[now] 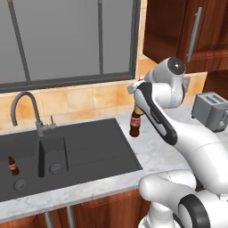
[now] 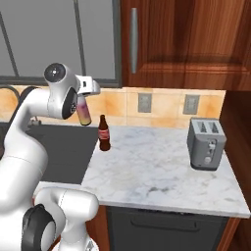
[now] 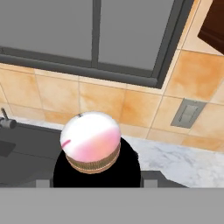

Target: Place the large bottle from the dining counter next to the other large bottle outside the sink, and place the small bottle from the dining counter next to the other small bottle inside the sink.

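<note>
One large bottle (image 2: pixel 84 112), pink and yellow, hangs tilted in the clenched fingers above the sink's right edge, just beside the dark cola bottle (image 2: pixel 103 133) on the tabletop (image 2: pixel 162 171). Level it upright, then lower gently alongside without bumping its neighbour.
</note>
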Controlling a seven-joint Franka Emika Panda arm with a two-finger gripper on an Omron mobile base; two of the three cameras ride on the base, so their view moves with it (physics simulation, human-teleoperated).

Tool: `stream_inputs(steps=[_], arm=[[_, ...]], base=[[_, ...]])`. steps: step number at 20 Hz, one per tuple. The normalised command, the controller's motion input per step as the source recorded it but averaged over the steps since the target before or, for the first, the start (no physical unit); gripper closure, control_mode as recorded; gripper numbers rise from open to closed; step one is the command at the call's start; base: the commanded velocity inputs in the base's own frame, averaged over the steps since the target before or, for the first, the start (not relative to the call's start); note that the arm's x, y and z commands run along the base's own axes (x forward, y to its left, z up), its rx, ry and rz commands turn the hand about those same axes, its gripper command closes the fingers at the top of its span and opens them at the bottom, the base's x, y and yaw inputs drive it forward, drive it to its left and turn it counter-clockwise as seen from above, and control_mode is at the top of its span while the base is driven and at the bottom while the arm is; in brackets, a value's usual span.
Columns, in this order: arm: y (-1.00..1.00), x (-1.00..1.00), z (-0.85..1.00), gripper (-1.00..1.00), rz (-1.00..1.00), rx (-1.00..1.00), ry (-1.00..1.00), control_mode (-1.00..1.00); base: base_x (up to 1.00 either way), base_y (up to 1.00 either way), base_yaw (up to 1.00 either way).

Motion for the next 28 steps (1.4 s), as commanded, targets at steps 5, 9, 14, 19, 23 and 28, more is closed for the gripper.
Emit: stream_inputs(steps=[5, 9, 14, 19, 23, 28], arm=[[0.0, 0.0, 0.0, 1.0, 0.0, 0.0, 0.0, 1.0], [0.0, 0.0, 0.0, 1.0, 0.0, 0.0, 0.0, 1.0], [0.0, 0.0, 0.0, 1.0, 0.0, 0.0, 0.0, 1.0], [0.03, 0.24, -0.02, 1.0, -0.02, -0.01, -0.01, -1.0], [0.03, 0.3, -0.04, 1.0, -0.06, -0.02, -0.01, -1.0], [0.01, 0.02, -0.07, 1.0, -0.08, -0.01, -0.01, -1.0]], base=[[0.8, 0.06, -0.1], [1.0, 0.02, -0.06], [0.88, 0.05, -0.05], [0.46, 0.03, -0.03], [0.0, 0.0, 0.0], [0.0, 0.0, 0.0]])
